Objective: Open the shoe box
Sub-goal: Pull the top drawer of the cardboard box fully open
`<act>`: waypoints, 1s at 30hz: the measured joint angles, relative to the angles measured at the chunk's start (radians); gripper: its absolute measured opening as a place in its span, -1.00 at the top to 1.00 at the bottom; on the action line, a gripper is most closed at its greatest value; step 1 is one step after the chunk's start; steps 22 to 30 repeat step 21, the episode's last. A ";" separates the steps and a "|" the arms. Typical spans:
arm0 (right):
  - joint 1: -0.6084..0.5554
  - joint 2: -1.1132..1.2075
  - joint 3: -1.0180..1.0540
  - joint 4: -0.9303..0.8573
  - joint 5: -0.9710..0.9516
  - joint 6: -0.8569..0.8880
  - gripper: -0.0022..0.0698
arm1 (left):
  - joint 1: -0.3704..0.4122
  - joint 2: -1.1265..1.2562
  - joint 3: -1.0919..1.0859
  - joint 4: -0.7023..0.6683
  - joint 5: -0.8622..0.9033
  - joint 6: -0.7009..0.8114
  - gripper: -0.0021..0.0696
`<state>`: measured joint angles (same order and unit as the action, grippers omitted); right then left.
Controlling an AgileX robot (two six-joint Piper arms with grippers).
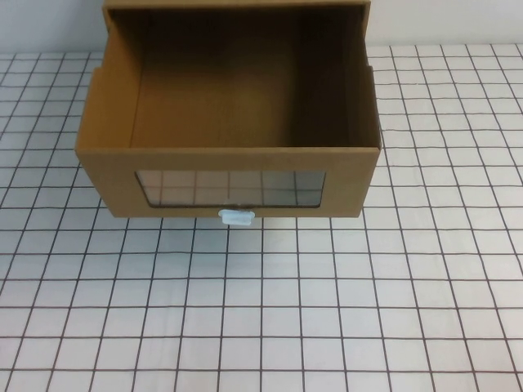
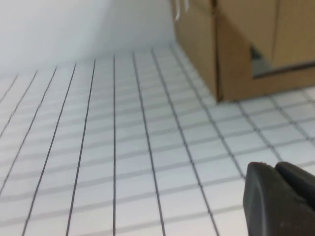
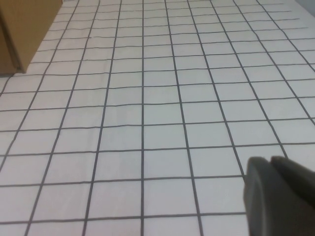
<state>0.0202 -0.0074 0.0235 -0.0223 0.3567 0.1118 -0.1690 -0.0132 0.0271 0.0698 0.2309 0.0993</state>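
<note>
Brown shoe box [image 1: 229, 159] — open (windowed front)

light: bright, even | shadow: dim inside shoe box [image 1: 229, 90] | wrist views: soft focus

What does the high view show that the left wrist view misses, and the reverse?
High view only: the whole shoe box, its inside open to view. Left wrist view only: the left gripper, shut, above the table near the box's corner. Both: the box, its window, the gridded table. The right gripper, shut, shows only in its own wrist view.
</note>
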 joint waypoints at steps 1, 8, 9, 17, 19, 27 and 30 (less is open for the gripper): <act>0.000 0.000 0.000 0.000 0.000 0.000 0.98 | 0.009 0.000 0.000 0.002 0.018 -0.010 0.95; 0.000 0.000 0.000 0.000 0.002 0.000 0.98 | 0.029 0.000 0.000 -0.009 0.146 -0.031 0.95; 0.000 0.000 0.000 0.000 0.002 0.000 0.98 | 0.029 0.000 0.000 -0.009 0.151 -0.031 0.95; 0.000 0.000 0.000 0.000 0.002 0.000 0.98 | 0.030 0.000 0.000 -0.009 0.159 -0.031 0.95; 0.000 0.000 0.000 0.000 0.002 0.000 0.98 | 0.030 0.000 0.000 -0.010 0.159 -0.031 0.95; 0.000 0.000 0.000 0.000 0.002 0.000 0.98 | 0.030 0.000 0.000 -0.010 0.159 -0.031 0.95; 0.000 0.000 0.000 0.000 0.002 0.000 0.98 | 0.030 0.000 0.000 -0.010 0.159 -0.031 0.95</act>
